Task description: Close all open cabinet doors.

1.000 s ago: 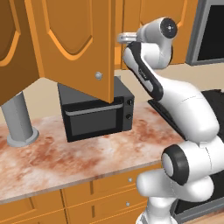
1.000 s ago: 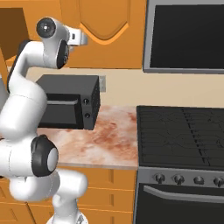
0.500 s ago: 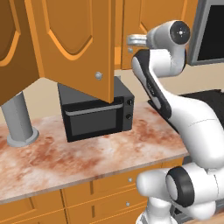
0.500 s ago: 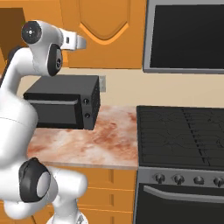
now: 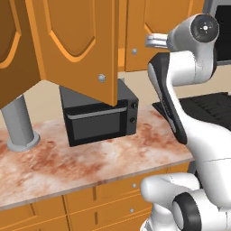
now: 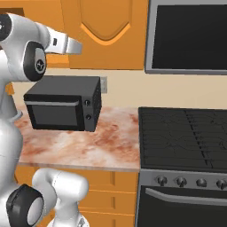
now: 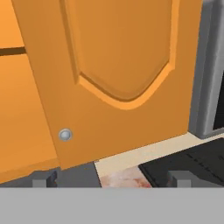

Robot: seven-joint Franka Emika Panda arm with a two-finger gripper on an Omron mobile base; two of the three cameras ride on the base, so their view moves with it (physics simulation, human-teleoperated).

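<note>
**Backing away from the open doors**

Left base view: tall orange-brown wooden cabinet door point(image 5: 85, 45) stands swung open above the black microwave point(image 5: 101, 119) on the marbled worktop point(image 5: 54, 160). Hand view: closed arched door point(image 7: 122, 65) ahead; hand point(image 7: 111, 179) empty, fingers apart. Push flat near the open door's knob edge

the microwave point(image 5: 99, 119) stands on the counter point(image 5: 90, 162), against the back wall. in the left base view, an open cabinet door point(image 5: 74, 45) hangs at 12 o'clock of the microwave, swung out in front of it. a closed cabinet door point(image 5: 155, 31) lies at 2 o'clock. a post point(image 5: 18, 124) stands on the counter at 9 o'clock. drawers point(image 5: 122, 196) sit below the counter. in the right base view, the stove point(image 6: 184, 142) adjoins the counter at 3 o'clock.
</note>
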